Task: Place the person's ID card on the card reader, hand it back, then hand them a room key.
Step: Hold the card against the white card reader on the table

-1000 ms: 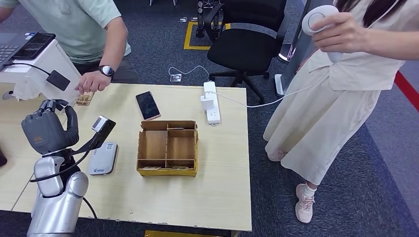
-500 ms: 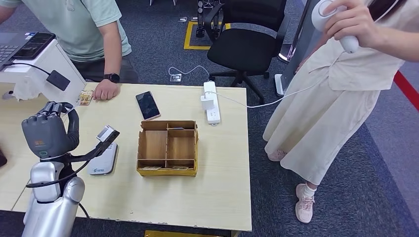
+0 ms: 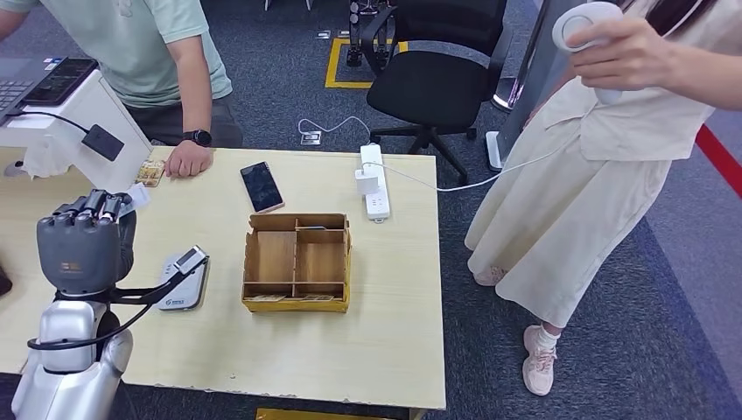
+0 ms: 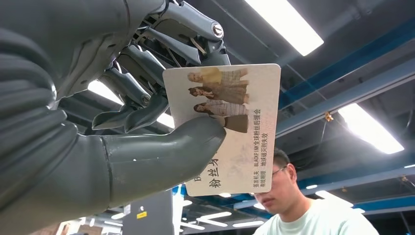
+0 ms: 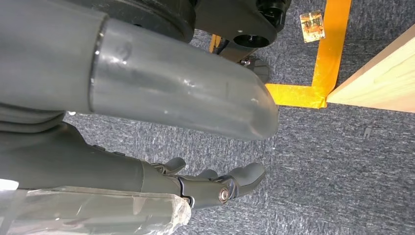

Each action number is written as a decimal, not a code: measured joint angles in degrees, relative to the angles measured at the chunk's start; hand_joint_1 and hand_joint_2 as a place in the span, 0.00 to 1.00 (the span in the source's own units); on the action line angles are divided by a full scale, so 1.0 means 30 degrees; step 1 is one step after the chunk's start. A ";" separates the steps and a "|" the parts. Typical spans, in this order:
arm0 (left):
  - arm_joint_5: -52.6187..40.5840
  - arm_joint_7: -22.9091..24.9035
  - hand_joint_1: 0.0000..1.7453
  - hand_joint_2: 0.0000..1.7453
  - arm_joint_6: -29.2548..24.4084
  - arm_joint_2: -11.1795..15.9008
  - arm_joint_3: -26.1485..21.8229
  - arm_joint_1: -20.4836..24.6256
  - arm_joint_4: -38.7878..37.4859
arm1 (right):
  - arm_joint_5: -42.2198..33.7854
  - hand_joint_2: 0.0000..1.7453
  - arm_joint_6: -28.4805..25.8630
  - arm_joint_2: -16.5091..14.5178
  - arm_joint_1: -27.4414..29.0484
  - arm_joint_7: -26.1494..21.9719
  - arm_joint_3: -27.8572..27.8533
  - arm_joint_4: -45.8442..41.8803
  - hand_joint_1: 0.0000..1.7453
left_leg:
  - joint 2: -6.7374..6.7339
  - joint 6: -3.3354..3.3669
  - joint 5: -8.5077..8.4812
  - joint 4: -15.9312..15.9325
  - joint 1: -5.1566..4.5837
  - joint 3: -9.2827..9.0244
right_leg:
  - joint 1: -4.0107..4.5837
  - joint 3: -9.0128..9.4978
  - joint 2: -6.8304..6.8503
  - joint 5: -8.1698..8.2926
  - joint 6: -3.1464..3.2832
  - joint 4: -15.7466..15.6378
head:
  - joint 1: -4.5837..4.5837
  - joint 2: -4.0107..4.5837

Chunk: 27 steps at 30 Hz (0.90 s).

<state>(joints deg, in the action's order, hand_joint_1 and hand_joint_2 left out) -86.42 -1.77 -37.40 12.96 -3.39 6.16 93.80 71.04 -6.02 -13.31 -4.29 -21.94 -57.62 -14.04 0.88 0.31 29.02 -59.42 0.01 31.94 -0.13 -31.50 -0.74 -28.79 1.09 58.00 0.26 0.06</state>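
Pinching the ID card (image 4: 230, 122) in left hand (image 3: 83, 245) above the tabletop (image 3: 394, 262); card reader (image 3: 182, 282) step, return and room key seemingly all pending.

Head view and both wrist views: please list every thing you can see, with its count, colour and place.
ID card: 1, white with photos, held in left robot hand
Card reader: 1, white, table's left part
Wooden organizer: 1, brown, table centre
Phone: 1, dark, far table edge
Power strip: 1, white, far right of table
Office chair: 1, black, behind table
Small card: 1, brownish, by seated person's hand
Left robot hand: 1, grey, raised over table's left
Right robot hand: 1, grey, hanging above carpet, holding nothing
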 joint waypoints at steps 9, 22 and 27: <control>0.6993 0.0159 1.00 1.00 0.5028 -0.1848 0.0016 0.0464 0.1104 | -0.0401 0.00 0.0323 -0.0160 0.0151 0.0013 0.0031 -0.0565 0.00 | 0.0002 0.0002 0.0001 -0.0005 -0.0005 0.0002 | -0.0004 0.0004 0.0000 0.0002 -0.0002 -0.0004 | -0.0022 0.0002; 1.5662 0.0288 1.00 1.00 0.8794 -0.4499 -0.1248 0.0791 0.1792 | -0.0305 0.00 0.0665 -0.0625 0.0378 0.0373 -0.0308 -0.1757 0.00 | 0.0001 0.0001 0.0001 -0.0003 -0.0002 0.0003 | -0.0001 -0.0003 0.0001 0.0001 -0.0001 -0.0003 | -0.0018 -0.0002; 1.7793 0.0955 1.00 1.00 0.9622 -0.4816 -0.1594 0.0730 0.1803 | -0.0170 0.00 0.0661 -0.0661 0.0420 0.0454 -0.0435 -0.1962 0.00 | 0.0001 0.0001 0.0001 -0.0002 -0.0003 0.0005 | -0.0001 -0.0001 0.0001 0.0001 -0.0001 -0.0002 | -0.0024 0.0000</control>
<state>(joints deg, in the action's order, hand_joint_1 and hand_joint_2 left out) -33.04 1.09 -8.54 -1.49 -8.17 8.35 99.21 70.53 -4.03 -15.29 -3.03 -20.58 -58.93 -19.92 0.88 0.31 29.02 -59.42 0.00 31.95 -0.13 -31.51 -0.73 -28.78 1.09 57.99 0.19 0.06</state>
